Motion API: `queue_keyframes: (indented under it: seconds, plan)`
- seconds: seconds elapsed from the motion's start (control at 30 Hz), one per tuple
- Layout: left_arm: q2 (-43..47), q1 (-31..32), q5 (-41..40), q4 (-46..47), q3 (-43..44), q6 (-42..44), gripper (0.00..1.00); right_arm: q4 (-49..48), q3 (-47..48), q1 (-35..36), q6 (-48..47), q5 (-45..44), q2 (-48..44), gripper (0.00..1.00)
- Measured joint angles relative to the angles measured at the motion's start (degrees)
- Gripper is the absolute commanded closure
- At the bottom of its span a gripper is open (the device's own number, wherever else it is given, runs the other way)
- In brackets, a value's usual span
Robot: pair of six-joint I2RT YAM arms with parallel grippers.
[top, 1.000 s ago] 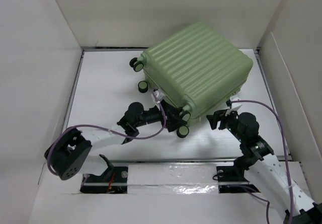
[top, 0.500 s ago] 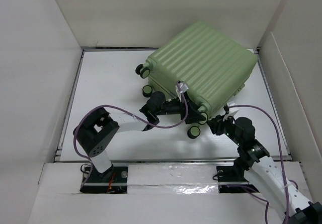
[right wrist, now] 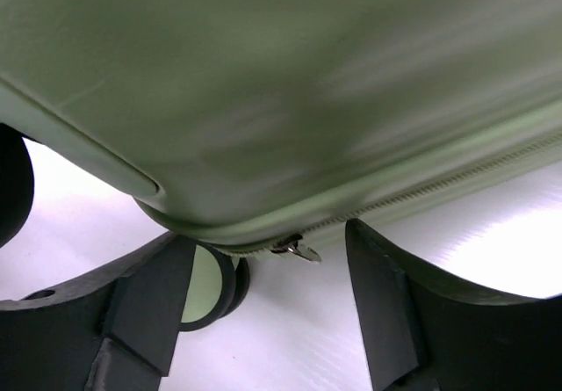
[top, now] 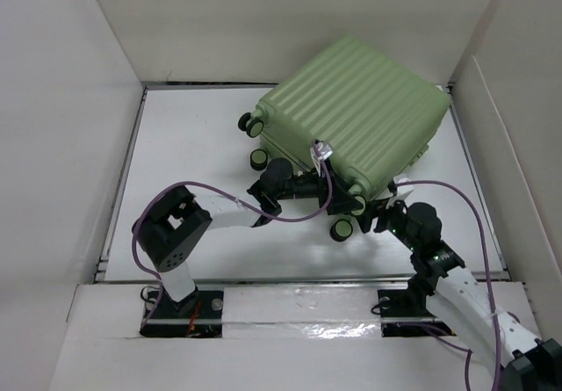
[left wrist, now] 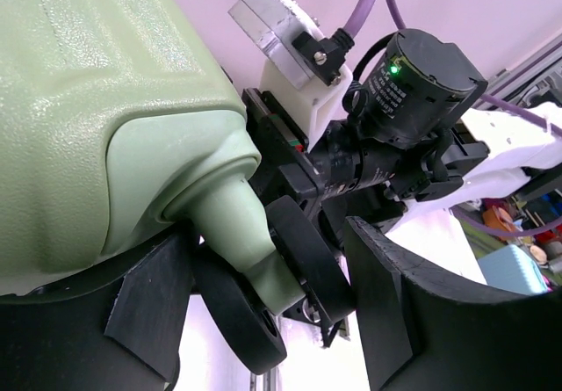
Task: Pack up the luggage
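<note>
Nothing readable anywhere, honestly: no labels, brand names or numbers on the luggage [top: 351, 119], just tiny white print on an arm's black joint.

Light green ribbed luggage [top: 351, 119] closed, flat on table, skewed, wheels toward left.

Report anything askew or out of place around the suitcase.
The luggage is shut and lies flat, skewed diagonally against the table edges, its wheels sticking out sideways. One wheel sits between the left hand's fingers. No damage or spill visible.
</note>
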State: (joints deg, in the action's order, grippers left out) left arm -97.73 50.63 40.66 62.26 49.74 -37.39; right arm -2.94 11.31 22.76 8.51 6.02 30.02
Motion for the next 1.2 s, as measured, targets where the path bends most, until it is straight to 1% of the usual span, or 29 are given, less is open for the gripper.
queue_keyframes:
  seconds: [0.03,0.07,0.13,0.17,0.27,0.5,0.6,0.63,0.7,0.73,0.8,0.9,1.03,1.13,1.2]
  plan:
    - [0.0,0.0,0.0,0.0,0.0,0.0,0.46,-0.8,0.1,0.1,0.0,0.4,1.2,0.33]
    - [0.0,0.0,0.0,0.0,0.0,0.0,0.46,-1.5,0.2,0.2,-0.1,0.6,2.2,0.49]
    - [0.0,-0.1,-0.4,0.0,0.0,0.1,0.46,-2.2,0.2,0.2,-0.2,1.7,3.4,0.64]
    - [0.0,-0.3,-0.8,0.0,0.0,0.2,0.46,-2.4,0.1,0.3,-0.8,1.6,3.7,0.81]
    - [0.0,-0.5,-0.9,0.0,0.0,0.2,0.48,-2.8,-0.3,0.1,-1.4,0.5,3.7,1.0]
    - [0.0,-0.5,-1.0,0.3,0.0,-0.1,0.5,-5.3,-3.4,0.1,-0.5,-2.8,-1.3,1.0]
    - [0.0,-0.5,-1.1,0.1,0.0,0.0,0.55,-6.4,-4.3,0.7,0.2,-3.3,-2.0,1.0]
    - [0.0,-0.5,-1.1,0.1,0.0,0.0,0.58,-6.7,-4.5,1.2,0.3,-3.5,-2.2,1.0]
    - [0.0,-0.5,-1.2,-0.6,0.4,-0.1,0.62,-6.9,-4.7,3.4,0.4,-4.1,-2.4,1.0]
    - [0.0,-0.5,-1.1,-1.3,0.9,-0.2,0.65,-6.8,-4.7,4.6,0.3,-5.2,-2.3,1.0]
    - [0.0,-0.4,-1.0,-3.4,2.2,-0.7,0.66,-6.4,-4.7,8.4,0.3,-8.7,-2.6,1.0]
    - [-0.2,-0.3,-0.9,-7.4,4.5,-1.5,0.68,-6.1,-4.7,17.6,0.5,-16.3,-2.7,1.0]
    - [-2.0,0.3,-0.4,-14.1,10.6,-2.4,0.68,-6.3,-4.7,29.5,1.0,-30.6,-1.7,1.0]
    - [-4.0,0.7,-0.3,-18.2,14.6,-3.5,0.68,-8.7,-4.3,37.2,1.9,-42.8,3.0,1.0]
    - [-5.0,0.7,-0.1,-19.3,16.2,-4.4,0.64,-11.7,-3.3,40.6,1.9,-49.4,8.1,1.0]
